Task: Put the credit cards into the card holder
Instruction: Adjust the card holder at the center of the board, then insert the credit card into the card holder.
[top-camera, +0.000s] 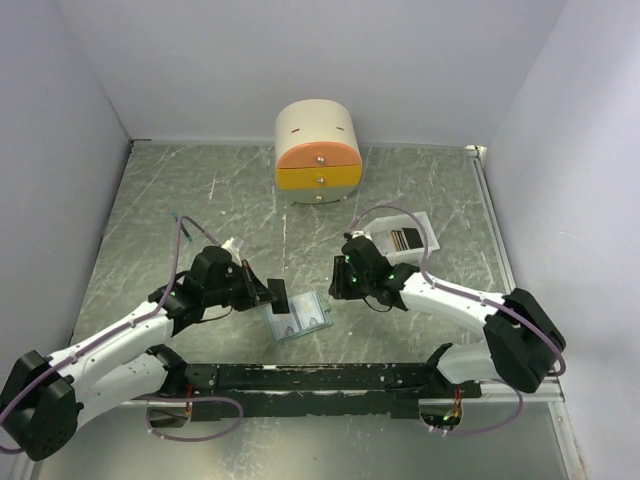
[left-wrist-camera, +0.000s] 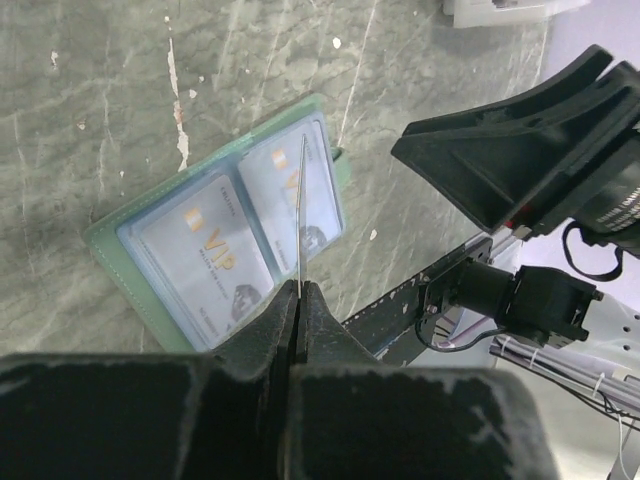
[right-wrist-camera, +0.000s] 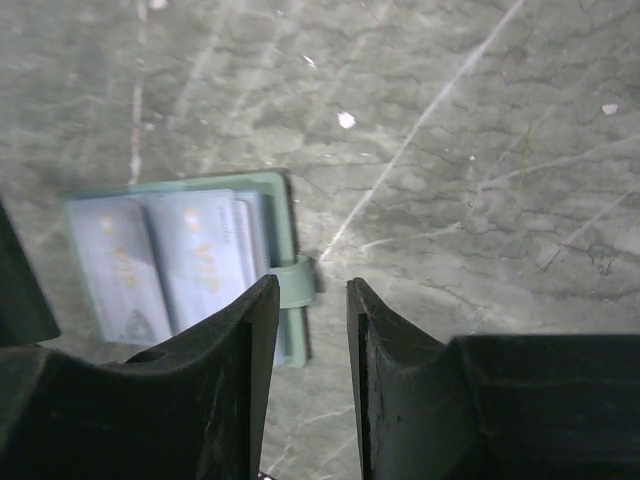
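Observation:
The card holder (top-camera: 303, 318) lies open on the table between the arms, grey-green with pale blue pockets (left-wrist-camera: 205, 250) that show VIP cards inside. My left gripper (left-wrist-camera: 299, 287) is shut on a thin credit card (left-wrist-camera: 301, 200), held edge-on above the holder's left-hand pocket; from above, the left gripper (top-camera: 277, 296) hangs at the holder's left edge. My right gripper (right-wrist-camera: 312, 285) is open and empty, just right of the holder's clasp tab (right-wrist-camera: 296, 281) and above bare table. In the top view the right gripper (top-camera: 343, 283) is beside the holder's right edge. More credit cards (top-camera: 403, 238) lie in a white tray.
The white tray (top-camera: 428, 226) sits behind the right arm. A round cream-and-orange drawer box (top-camera: 318, 150) stands at the back centre. White walls close in the table on three sides. The black base rail (top-camera: 310, 378) runs along the near edge.

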